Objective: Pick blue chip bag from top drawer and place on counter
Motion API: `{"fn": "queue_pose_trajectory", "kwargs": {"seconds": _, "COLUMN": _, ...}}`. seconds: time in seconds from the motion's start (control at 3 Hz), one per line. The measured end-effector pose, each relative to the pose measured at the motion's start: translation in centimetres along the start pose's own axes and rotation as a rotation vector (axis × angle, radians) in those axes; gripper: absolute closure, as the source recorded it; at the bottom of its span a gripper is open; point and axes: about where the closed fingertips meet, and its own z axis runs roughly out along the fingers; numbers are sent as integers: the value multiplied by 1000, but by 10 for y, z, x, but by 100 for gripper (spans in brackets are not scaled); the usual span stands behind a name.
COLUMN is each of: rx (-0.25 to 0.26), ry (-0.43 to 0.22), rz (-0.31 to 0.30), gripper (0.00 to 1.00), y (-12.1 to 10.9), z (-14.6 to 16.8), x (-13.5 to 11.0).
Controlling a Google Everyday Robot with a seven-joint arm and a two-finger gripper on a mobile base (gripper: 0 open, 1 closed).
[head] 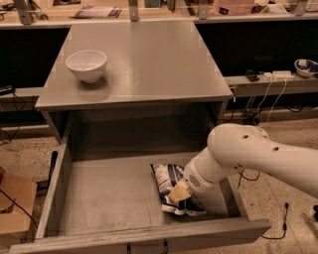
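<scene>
The blue chip bag (166,179) is pinched in my gripper and starting to lift off the floor of the open top drawer (104,198), at its right front. My gripper (178,193) reaches down from the right on a white arm (248,154) and grips the middle of the bag, covering part of it. The counter (149,59) is the grey cabinet top directly above and behind the drawer.
A white bowl (86,65) stands on the counter's left front. A tan shelf with metal posts (134,10) runs along the back. A cardboard box (15,206) sits on the floor at left. Cables (271,99) and a low ledge lie at right.
</scene>
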Motion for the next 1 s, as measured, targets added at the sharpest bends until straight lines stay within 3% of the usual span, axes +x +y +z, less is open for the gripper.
{"fn": "queue_pose_trajectory", "kwargs": {"seconds": 0.33, "rx": 26, "ry": -93, "rz": -18, "gripper": 92, "y": -1, "z": -35, "x": -21}}
{"fn": "queue_pose_trajectory", "kwargs": {"seconds": 0.67, "rx": 49, "ry": -199, "rz": -48, "gripper": 100, "y": -5, "z": -83, "x": -42}}
{"fn": "queue_pose_trajectory", "kwargs": {"seconds": 1.0, "rx": 131, "ry": -294, "rz": -174, "gripper": 100, "y": -35, "z": -156, "x": -77}}
